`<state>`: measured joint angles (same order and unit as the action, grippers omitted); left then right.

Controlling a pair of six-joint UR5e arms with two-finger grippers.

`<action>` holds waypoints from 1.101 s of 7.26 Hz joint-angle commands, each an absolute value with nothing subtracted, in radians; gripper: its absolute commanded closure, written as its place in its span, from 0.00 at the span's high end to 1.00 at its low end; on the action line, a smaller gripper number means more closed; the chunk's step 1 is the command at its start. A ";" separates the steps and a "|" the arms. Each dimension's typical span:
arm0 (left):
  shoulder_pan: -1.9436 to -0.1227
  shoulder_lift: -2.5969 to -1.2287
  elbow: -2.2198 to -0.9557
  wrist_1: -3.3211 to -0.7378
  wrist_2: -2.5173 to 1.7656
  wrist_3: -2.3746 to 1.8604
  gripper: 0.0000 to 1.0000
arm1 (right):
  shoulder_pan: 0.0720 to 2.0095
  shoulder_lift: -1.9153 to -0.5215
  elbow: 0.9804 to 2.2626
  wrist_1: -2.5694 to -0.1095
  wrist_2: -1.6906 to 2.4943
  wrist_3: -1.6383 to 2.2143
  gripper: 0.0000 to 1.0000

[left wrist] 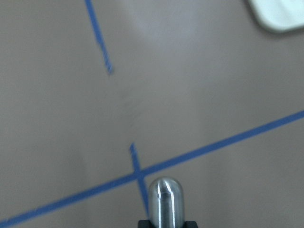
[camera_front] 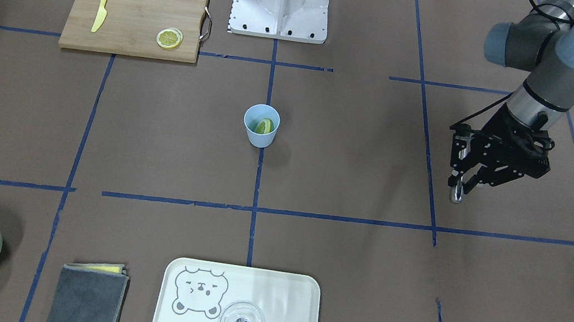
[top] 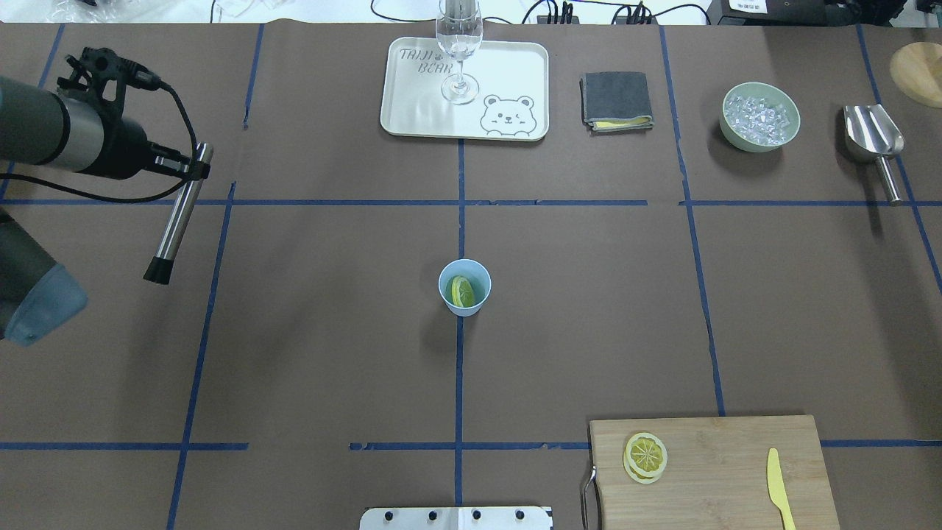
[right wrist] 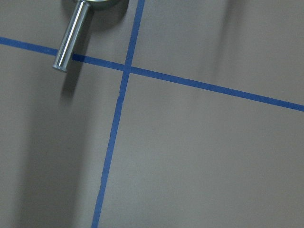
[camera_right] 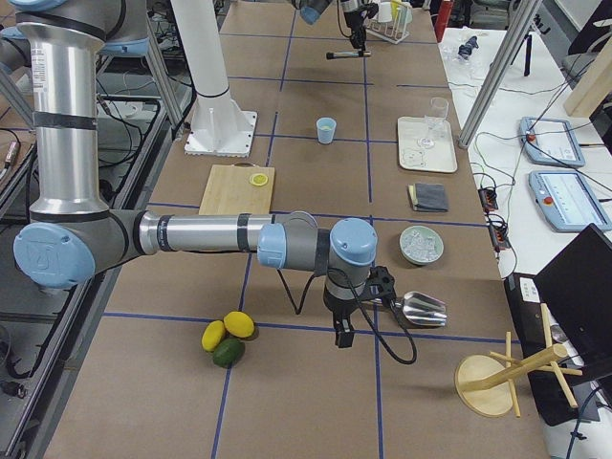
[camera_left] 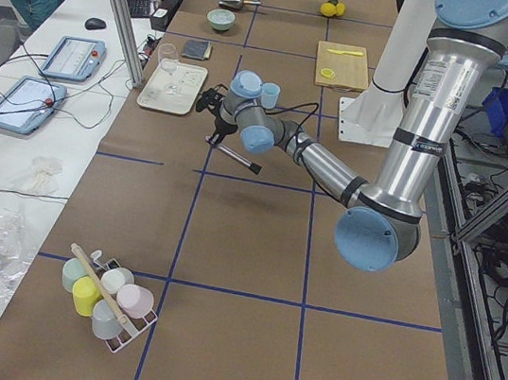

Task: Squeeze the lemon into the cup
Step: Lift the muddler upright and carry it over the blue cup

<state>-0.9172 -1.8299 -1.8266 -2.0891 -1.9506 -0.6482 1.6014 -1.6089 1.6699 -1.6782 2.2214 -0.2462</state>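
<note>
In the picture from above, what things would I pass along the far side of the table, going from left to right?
Metal stick held in the left tool → tray → grey cloth → bowl of ice → metal scoop → wooden disc, cut off at the picture's edge.

The cup is sitting well to the right of the muddler, the lemon lying in it. The tray is lying beyond the muddler and rightward, a glass standing on it. The cutting board is lying farther right, nearer the robot.
</note>
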 commanded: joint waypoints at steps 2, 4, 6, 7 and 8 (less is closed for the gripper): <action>-0.920 -1.954 -1.855 -2.267 -1.905 -0.518 0.00 | 1.601 -1.612 1.666 -1.678 2.221 -0.245 1.00; -0.908 -1.957 -1.801 -2.679 -1.902 -0.531 0.00 | 1.606 -1.611 1.666 -1.678 2.220 -0.245 1.00; -0.864 -1.980 -1.769 -2.941 -1.901 -0.526 0.00 | 1.629 -1.611 1.664 -1.678 2.218 -0.245 1.00; -0.842 -1.999 -1.719 -3.111 -1.899 -0.523 0.00 | 1.635 -1.612 1.660 -1.680 2.217 -0.245 1.00; -0.794 -2.023 -1.680 -3.201 -1.846 -0.519 0.00 | 1.643 -1.612 1.660 -1.680 2.217 -0.244 1.00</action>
<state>-0.8424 -1.9956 -1.7297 -3.0514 -1.8873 -0.5233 1.6328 -1.6115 1.6614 -1.6791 2.2172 -0.2451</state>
